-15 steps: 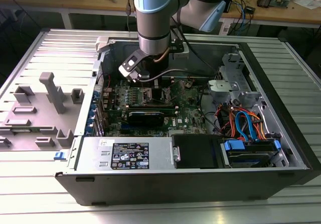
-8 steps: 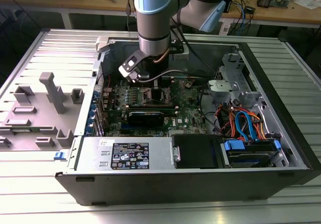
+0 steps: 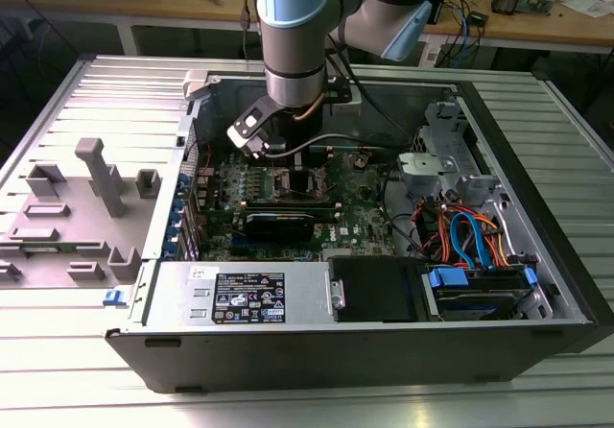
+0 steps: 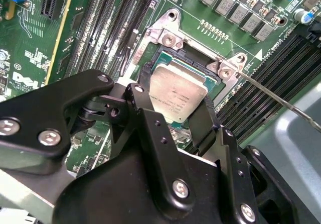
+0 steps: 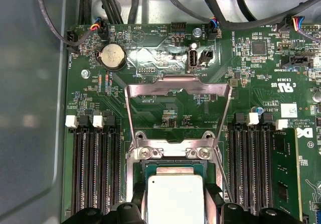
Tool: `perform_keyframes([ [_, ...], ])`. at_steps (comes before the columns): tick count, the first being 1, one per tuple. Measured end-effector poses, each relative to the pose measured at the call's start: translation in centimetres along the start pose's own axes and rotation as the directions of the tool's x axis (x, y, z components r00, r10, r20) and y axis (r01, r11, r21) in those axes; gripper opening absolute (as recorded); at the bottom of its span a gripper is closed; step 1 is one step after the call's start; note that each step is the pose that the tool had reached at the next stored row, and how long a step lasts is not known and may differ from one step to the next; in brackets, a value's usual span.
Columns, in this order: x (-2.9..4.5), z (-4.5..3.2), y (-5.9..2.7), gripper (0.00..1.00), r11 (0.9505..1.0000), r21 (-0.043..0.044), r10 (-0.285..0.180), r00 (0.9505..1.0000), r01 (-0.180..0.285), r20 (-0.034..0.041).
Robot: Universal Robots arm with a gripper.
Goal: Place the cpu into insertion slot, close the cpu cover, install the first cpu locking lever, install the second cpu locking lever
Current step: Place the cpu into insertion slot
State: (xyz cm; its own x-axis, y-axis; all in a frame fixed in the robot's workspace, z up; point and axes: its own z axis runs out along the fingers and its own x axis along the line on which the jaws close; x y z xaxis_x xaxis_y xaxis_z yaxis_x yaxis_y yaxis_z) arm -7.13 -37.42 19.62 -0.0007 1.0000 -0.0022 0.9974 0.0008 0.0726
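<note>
Arm: we see the grey and pale blue arm reaching straight down into the open computer case, over the green motherboard.
Gripper: in the second wrist view the black gripper has its fingers clamped on two opposite edges of the cpu.
Cpu: its plain silver top faces up, and it sits square within the frame of the insertion slot. We cannot tell whether it is fully seated or held just above the contacts.
Insertion slot: in the first wrist view we see its dark rim showing around the chip's green edge.
Cpu cover: the thin silver frame is swung open and stands up from its hinge at the far edge of the slot, with the board showing through its cut-out.
Locking lever: a thin metal rod runs out from the slot's corner, unlatched, over the black memory slots.
Nearby: a coin cell battery lies on the board beyond the open cover.
</note>
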Motion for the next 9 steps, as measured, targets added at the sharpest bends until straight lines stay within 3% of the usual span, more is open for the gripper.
perform_keyframes([
  [6,0.01,0.02,0.0,0.54,1.0,-0.0005,0.0,1.0,0.0,-0.0003],
  [9,0.0,0.02,0.0,0.61,1.0,-0.0001,0.0,1.0,0.0,-0.0002],
])
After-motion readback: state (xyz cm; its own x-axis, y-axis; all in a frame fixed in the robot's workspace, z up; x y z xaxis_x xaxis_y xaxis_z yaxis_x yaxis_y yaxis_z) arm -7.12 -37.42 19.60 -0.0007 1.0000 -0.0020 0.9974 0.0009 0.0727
